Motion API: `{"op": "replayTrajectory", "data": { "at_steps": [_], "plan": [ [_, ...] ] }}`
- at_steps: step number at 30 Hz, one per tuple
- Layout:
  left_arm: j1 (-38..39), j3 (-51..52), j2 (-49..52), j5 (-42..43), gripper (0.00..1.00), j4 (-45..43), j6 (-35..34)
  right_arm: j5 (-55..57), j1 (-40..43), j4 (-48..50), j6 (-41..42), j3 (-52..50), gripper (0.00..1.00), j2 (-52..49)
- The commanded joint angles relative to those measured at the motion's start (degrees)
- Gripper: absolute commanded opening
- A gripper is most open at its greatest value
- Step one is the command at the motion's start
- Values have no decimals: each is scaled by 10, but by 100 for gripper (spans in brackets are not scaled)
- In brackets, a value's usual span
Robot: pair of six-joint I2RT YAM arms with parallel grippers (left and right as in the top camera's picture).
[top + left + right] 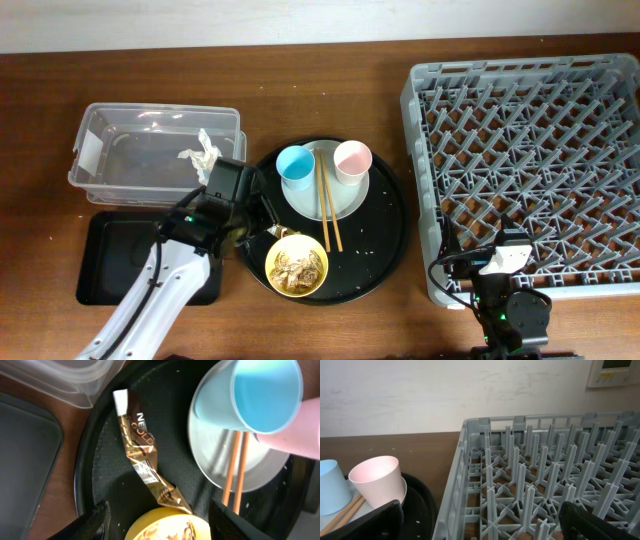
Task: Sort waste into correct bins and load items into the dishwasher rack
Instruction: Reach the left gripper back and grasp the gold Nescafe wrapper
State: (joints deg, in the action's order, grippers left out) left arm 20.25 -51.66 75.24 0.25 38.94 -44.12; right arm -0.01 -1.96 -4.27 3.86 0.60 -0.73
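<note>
Item: brown-gold wrapper (142,452), crinkled, flat on left part of round black tray (102,480), between tray rim and plate (215,467). Long axis: diagonal in left wrist view. White torn end up-left toward clear tub (95,170); other end down-right at rim of yellow bowl (297,266), touching or tucked under, cannot tell which. Nearest hand: left gripper (159,512), hovering right above, 2 fingers part open, nothing held. Lower end of wrapper approx. between fingers, bulk of strip ahead of them. Finger line crosses strip's axis at a slant, so prob. workable for a pinch across the narrow width. Likely needs short advance toward mid-strip to keep off bowl. Risk, est.: thin foil flat on tray, may slide or catch only partly. Adjacent: blue cup (255,395) and chopsticks (235,475) on plate, to the right, apart from wrapper. Destination, est.: clear tub, just beside tray, tissue (200,153) already inside; alt. black rect. tray (110,265), nearer robot. Other hand: right gripper (485,530), at front-left corner of dishwasher rack (470,450), fingers wide apart, empty, well apart from wrapper.
</note>
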Motion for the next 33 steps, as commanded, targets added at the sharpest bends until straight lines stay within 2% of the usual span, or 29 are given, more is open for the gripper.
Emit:
{"op": "replayTrajectory", "data": {
  "at_steps": [1, 10, 21, 26, 33],
  "plan": [
    [2, 40, 11, -16, 62, -49, -31, 3, 1, -3, 1, -3, 99, 4],
    [3, 65, 106, -13, 62, -125, -65, 3, 1, -3, 1, -3, 98, 4],
    [12, 65, 206, 7, 61, -188, -64, 3, 1, -3, 0, -3, 98, 4],
    [19, 65, 210, 19, 57, -196, -64, 3, 1, -3, 1, -3, 98, 4],
    [18, 64, 201, 19, 60, -196, -64, 3, 1, -3, 1, -3, 98, 4]
  ]
}}
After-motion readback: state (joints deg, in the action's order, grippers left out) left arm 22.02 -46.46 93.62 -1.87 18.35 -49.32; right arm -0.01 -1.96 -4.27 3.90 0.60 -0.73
